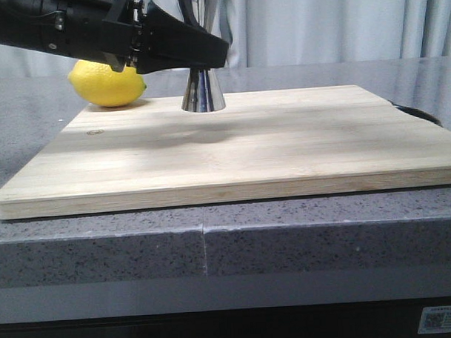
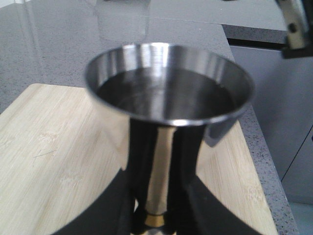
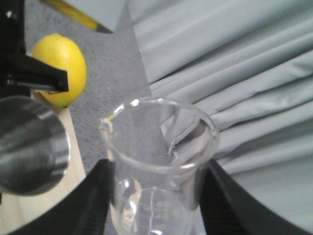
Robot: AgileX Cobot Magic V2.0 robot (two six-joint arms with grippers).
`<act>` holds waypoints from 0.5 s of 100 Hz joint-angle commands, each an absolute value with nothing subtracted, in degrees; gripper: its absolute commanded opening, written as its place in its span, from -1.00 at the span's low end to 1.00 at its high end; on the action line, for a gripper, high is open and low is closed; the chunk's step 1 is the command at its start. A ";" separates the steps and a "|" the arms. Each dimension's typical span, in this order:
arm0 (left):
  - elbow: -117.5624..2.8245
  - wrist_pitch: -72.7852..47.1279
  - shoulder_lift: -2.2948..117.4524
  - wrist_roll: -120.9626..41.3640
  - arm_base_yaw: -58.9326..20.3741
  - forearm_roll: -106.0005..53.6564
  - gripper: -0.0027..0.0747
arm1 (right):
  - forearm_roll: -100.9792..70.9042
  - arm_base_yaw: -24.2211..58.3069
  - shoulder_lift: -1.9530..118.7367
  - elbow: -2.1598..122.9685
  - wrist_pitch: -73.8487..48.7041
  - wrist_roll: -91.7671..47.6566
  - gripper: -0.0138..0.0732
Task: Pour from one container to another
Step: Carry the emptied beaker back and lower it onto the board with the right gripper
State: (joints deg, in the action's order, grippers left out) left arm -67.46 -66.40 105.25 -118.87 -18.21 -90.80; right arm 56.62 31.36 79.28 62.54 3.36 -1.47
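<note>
Front: jigger (image 1: pixel 203 92) upright just above far part of cutting board (image 1: pixel 232 150), long axis vertical, wide foot down; left gripper (image 1: pixel 195 55) crosses its upper half. Lemon (image 1: pixel 108 82) just beyond board's far left corner.
L wrist: jigger (image 2: pixel 168 88) mouth up, liquid inside; fingers (image 2: pixel 193 205) pinch its stem just above gold waist band.
R wrist: beaker (image 3: pixel 159 161) upright, mouth open upward, near jigger rim (image 3: pixel 32 144) but apart; right gripper (image 3: pixel 155 196) clamps its sides.

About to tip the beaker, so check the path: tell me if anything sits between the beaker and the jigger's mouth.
Nothing visible does. The right pincer holds the beaker beside the jigger, with only open air between them. The left pincer grips the jigger at its waist, below the open mouth. The lemon lies off to the side.
</note>
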 commanded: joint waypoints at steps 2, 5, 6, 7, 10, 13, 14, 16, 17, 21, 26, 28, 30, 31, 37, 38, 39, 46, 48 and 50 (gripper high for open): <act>-69.16 -71.79 101.96 -118.54 -18.77 -94.99 -0.98 | 43.99 31.38 77.56 64.76 4.63 -1.37 -0.60; -69.16 -71.79 101.96 -118.54 -18.77 -94.99 -0.98 | 41.22 31.38 77.56 64.76 4.63 -1.37 -0.60; -69.16 -71.79 101.96 -118.54 -18.77 -94.99 -0.98 | 39.99 31.38 77.56 64.76 4.63 -1.37 -0.60; -69.16 -71.79 101.96 -118.54 -18.77 -94.99 -0.98 | 39.43 31.38 77.56 64.76 4.63 -1.37 -0.60; -69.16 -71.79 101.96 -118.54 -18.77 -94.99 -0.98 | 37.46 31.29 77.56 64.76 4.63 -1.37 -0.60; -69.16 -71.79 101.96 -118.54 -18.77 -94.99 -0.98 | 35.46 31.15 77.56 64.76 4.63 -1.37 -0.60; -69.16 -71.79 101.96 -118.54 -18.77 -94.99 -0.98 | 35.09 31.15 77.56 64.76 4.63 -1.37 -0.60; -69.16 -71.79 101.96 -118.54 -18.77 -94.99 -0.98 | 34.13 31.03 77.56 64.76 4.63 -1.37 -0.60; -69.16 -71.79 101.96 -118.54 -18.77 -94.99 -0.98 | 33.84 30.86 77.56 64.76 4.63 -1.37 -0.60; -69.16 -71.79 101.96 -118.54 -18.77 -94.99 -0.98 | 32.28 30.48 77.56 64.76 4.63 -1.37 -0.60; -69.16 -71.79 101.96 -118.54 -18.77 -94.99 -0.98 | 30.39 29.43 77.56 64.76 4.63 -1.37 -0.60; -69.16 -71.79 101.96 -118.54 -18.77 -94.99 -0.98 | 29.36 28.84 77.56 64.76 4.63 -1.37 -0.60; -69.16 -71.79 101.96 -118.54 -18.77 -94.99 -0.98 | 28.26 28.17 77.56 64.76 4.63 -1.37 -0.60; -69.16 -71.79 101.96 -118.54 -18.77 -94.99 -0.98 | 27.87 27.69 77.56 64.76 4.63 -1.37 -0.60; -69.16 -71.79 101.96 -118.54 -18.77 -94.99 -0.98 | 24.40 25.61 77.56 64.76 4.63 -1.37 -0.60; -69.16 -71.79 101.96 -118.54 -18.77 -94.99 -0.98 | 23.70 25.10 77.56 64.76 4.63 -1.37 -0.60; -69.16 -71.79 101.96 -118.54 -18.77 -94.99 -0.98 | 23.37 24.85 77.56 64.76 4.63 -1.37 -0.60; -69.16 -71.79 101.96 -118.54 -18.77 -94.99 -0.98 | 21.02 22.52 77.56 64.53 4.63 -1.37 -0.60; -69.16 -71.79 101.96 -118.54 -18.77 -94.99 -0.98 | 20.66 21.75 77.56 64.40 4.63 -1.37 -0.60; -69.16 -71.79 101.96 -118.54 -18.77 -94.99 -0.98 | 20.41 21.37 77.56 64.13 4.63 -1.37 -0.60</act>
State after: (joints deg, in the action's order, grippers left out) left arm -67.46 -66.40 105.25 -118.87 -18.21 -90.80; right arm 23.02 23.73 79.28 62.54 1.00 -1.37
